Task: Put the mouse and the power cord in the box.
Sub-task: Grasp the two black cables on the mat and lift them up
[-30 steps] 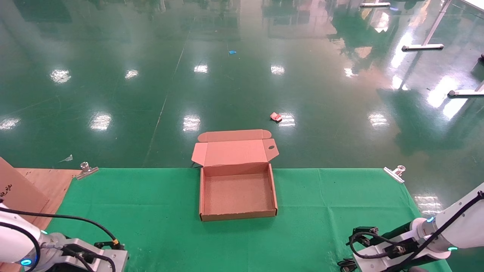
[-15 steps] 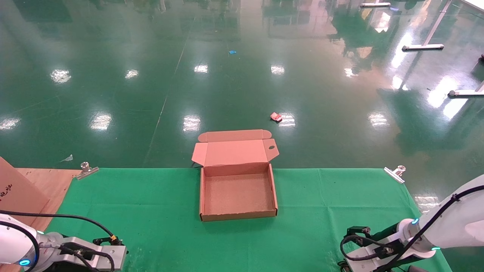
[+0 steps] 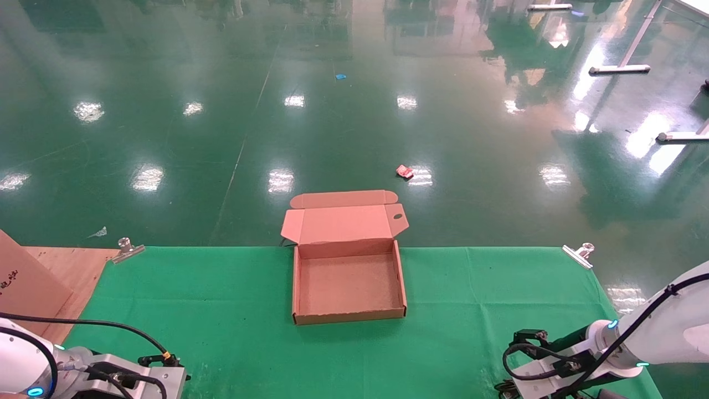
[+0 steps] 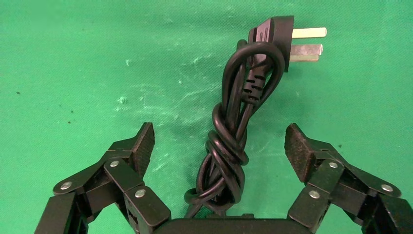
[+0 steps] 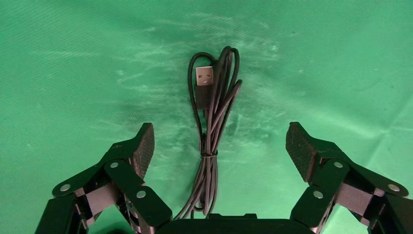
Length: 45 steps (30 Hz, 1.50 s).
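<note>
Glossy green floor with lamp glare, green-clothed table

A green cloth covers the worktop, held at its far corners by two metal clips, one on the left and one on the right. Bare wood shows at the worktop's left end, with a brown cardboard sheet leaning over it. Beyond lies a glossy green floor bearing a small red scrap, a blue scrap farther off, and white frame legs at the far right.
</note>
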Available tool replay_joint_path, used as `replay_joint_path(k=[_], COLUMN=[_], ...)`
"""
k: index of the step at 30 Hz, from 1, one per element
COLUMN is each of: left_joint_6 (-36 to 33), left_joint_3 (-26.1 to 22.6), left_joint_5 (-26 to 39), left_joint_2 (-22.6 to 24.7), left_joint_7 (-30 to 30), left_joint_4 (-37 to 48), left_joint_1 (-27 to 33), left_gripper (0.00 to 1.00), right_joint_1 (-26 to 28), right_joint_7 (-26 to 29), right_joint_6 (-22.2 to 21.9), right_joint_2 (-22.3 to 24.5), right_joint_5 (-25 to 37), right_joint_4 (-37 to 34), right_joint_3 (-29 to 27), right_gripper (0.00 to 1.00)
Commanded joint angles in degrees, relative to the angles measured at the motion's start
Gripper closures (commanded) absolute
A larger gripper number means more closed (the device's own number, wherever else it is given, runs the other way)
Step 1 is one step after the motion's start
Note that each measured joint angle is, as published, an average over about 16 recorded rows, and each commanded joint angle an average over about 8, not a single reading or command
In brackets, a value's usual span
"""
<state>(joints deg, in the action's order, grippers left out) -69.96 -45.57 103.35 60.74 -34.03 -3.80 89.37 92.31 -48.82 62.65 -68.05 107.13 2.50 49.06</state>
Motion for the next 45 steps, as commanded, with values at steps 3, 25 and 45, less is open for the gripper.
replay_joint_path(k=[3, 25, 45], left_joint_6=[0.0, -0.1, -3.0], left_joint_3=[0.0, 0.0, 0.0], left_joint_5=[0.0, 0.0, 0.0], left_joint_2=[0.2, 1.1, 0.3], left_joint_7=[-0.4, -1.7, -2.5], left_joint_4=[0.8, 2.8, 3.2], left_joint_1=[0.1, 0.2, 2.0], left_gripper=[1.00, 1.00, 1.00], right_joint_1=[0.3, 0.8, 1.3], right_joint_7=[-0.4, -1.3, -1.5], right_joint_6=[-0.1, 0.5, 3.2], right_joint_2=[-0.2, -0.2, 0.8], right_joint_5=[-0.1, -0.5, -1.6], right_joint_4=[-0.7, -2.2, -2.5], right_joint_3=[-0.1, -0.4, -1.1], right_gripper=[1.00, 1.00, 1.00])
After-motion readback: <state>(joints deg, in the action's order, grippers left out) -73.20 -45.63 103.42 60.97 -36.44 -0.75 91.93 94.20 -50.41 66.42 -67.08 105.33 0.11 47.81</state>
